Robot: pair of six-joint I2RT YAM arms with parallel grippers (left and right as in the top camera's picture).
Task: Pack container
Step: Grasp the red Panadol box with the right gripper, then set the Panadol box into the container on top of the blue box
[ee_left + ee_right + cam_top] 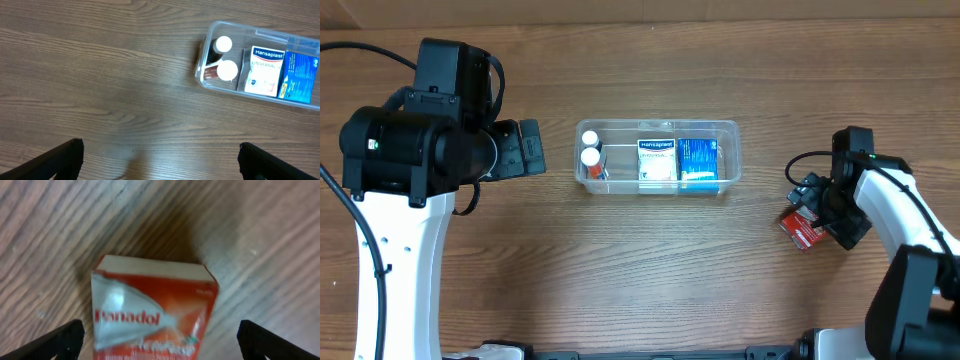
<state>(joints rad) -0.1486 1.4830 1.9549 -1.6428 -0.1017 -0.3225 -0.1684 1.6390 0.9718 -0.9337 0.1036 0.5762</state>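
The clear plastic container [658, 157] sits at the table's middle and also shows in the left wrist view [260, 65]. It holds two white-capped bottles [590, 148], a white Hansaplast box [657, 162] and a blue box [698, 160]. A red Panadol box [802, 229] lies on the wood at the right; in the right wrist view [152, 310] it lies between the open fingers. My right gripper [157, 342] is open around the box, fingers apart from its sides. My left gripper [160, 160] is open and empty over bare wood left of the container.
The wooden table [650, 260] carries nothing else. A black cable [360, 50] runs by the left arm at the far left.
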